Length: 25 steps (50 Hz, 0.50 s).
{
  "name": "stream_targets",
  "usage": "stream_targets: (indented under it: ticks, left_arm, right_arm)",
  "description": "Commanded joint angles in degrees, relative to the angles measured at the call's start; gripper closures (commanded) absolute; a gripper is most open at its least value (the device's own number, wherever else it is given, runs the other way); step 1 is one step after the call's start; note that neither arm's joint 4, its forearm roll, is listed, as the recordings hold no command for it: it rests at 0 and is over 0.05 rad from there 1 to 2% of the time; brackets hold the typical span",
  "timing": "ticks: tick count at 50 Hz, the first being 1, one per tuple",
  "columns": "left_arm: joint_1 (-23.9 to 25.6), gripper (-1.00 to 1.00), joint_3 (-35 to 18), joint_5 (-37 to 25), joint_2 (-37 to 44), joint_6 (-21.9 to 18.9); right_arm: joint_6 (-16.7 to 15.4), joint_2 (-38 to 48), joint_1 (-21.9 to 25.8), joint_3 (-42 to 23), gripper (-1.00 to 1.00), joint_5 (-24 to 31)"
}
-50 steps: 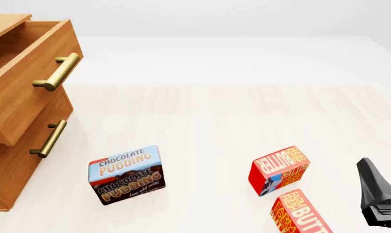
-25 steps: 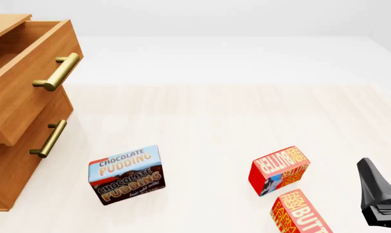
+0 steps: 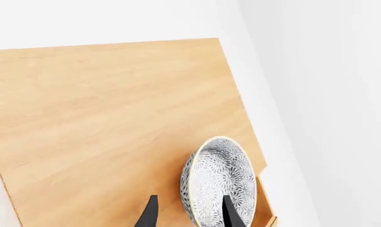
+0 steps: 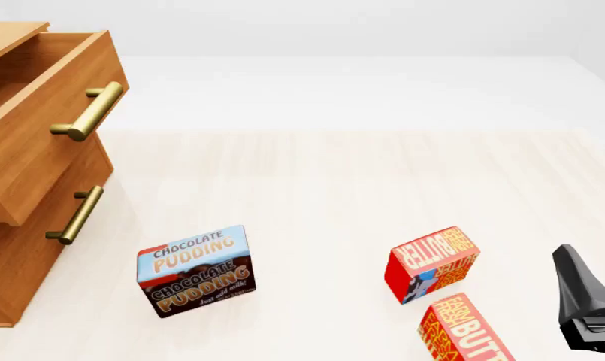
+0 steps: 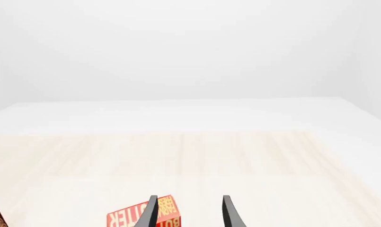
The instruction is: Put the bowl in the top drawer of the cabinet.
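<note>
In the left wrist view the bowl [image 3: 218,185], white-grey with a lacy pattern, shows tilted on its edge in front of the orange-brown top of the cabinet [image 3: 108,118], near that top's edge. My left gripper [image 3: 190,213] is open around it: one finger [image 3: 232,213] crosses the bowl's inside, the other stands apart from its rim. Whether the bowl rests on anything I cannot tell. The front view shows the top drawer [image 4: 43,120] pulled out at the far left, with part of its inside in view and neither the bowl nor the left gripper in sight. My right gripper [image 5: 190,213] is open and empty.
A chocolate pudding box [image 4: 195,269] stands in front of the cabinet. Two red butter boxes [image 4: 433,263] [image 4: 464,329] lie at the front right, beside my right gripper [image 4: 583,301]. The lower drawer [image 4: 41,248] is closed, brass handle facing right.
</note>
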<state>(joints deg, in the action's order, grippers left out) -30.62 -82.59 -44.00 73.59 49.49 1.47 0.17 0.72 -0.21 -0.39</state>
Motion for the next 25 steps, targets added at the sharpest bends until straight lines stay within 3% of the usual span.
stream_targets:
  ticks: [1,25]
  left_arm:
    - [2.6,-1.0,1.4,-1.7,-4.2,-0.3]
    - [9.7,-1.0,4.9,-1.5,-10.7,0.2]
  right_arm:
    - [0.1,0.0,0.1,0.0,-1.0,0.0]
    - [0.1,-0.1,0.5,0.0,-1.0,-0.3]
